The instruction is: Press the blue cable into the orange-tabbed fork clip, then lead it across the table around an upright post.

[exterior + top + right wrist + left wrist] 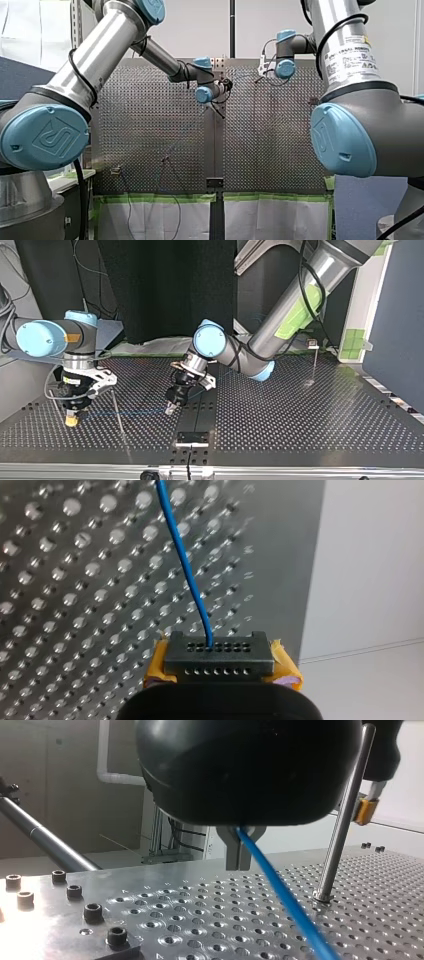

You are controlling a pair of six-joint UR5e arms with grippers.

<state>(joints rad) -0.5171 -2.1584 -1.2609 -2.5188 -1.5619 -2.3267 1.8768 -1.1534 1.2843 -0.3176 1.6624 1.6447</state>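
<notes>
The blue cable runs low over the perforated table between my two grippers. My left gripper, black with metal fingers, is shut on the cable, which slants down away from the fingertips in the left wrist view. My right gripper has yellow pads shut on a black connector block at the cable's end. A thin upright post stands between the grippers, close beside the cable. I cannot make out an orange-tabbed clip.
A second thin post with a small fitting on top stands at the top view's far right. A black bracket sits at the table's near edge. Bolt heads line the plate's edge beside my left gripper.
</notes>
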